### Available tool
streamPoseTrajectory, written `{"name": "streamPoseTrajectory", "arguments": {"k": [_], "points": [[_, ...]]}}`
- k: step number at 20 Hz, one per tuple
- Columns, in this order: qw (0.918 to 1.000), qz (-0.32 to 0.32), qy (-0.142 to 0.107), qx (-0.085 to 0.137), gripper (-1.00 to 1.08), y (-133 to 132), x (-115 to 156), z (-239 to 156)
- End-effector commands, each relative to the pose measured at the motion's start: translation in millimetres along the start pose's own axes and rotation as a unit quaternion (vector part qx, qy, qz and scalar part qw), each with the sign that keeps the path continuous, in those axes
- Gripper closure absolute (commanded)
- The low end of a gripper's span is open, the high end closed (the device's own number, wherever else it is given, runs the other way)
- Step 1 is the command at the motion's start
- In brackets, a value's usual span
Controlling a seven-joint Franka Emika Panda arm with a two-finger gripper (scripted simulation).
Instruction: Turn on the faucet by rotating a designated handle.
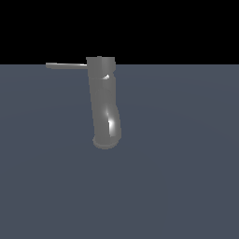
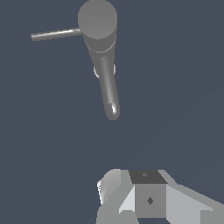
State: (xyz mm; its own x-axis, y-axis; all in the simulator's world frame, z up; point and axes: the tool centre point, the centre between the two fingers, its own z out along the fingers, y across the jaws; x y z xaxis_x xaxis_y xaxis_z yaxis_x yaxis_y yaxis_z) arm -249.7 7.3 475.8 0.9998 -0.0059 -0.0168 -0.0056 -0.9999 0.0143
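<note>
While you look through the exterior view, you find no pincer anywhere in it, so nothing there can be placed against it. What you do see is the faucet (image 1: 103, 100), a thick glossy grey tube with a slight bend, rising from a blue-grey floor (image 1: 186, 177). Its flat-topped head sits at the upper end and its rounded end lies lowest. The handle (image 1: 66, 66), a thin straight rod, juts sideways from the head toward the exterior view's left.

Once you turn to the wrist view, you look down on the faucet (image 2: 103, 57) from above, with the round flat head facing the camera and the tube tapering to its rounded tip. The handle (image 2: 55, 34) sticks out level from the head. The pincer (image 2: 146, 199) shows only as a white and grey body with a dark patch. It is well apart from the faucet and touches neither tube nor rod. You cannot tell whether it is spread or pressed together, since the fingertips are not distinguishable.
</note>
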Motion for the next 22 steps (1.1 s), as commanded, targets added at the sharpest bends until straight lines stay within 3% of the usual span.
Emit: {"name": "streamPoseTrajectory", "arguments": {"k": [1, 9, 22], "points": [[1.0000, 0.000, 0.000, 0.000, 1.08, 0, 0, 0], [0.9995, 0.026, 0.002, 0.016, 1.08, 9, 9, 2], [0.9984, 0.053, 0.001, 0.019, 1.08, 5, 21, 4]]}}
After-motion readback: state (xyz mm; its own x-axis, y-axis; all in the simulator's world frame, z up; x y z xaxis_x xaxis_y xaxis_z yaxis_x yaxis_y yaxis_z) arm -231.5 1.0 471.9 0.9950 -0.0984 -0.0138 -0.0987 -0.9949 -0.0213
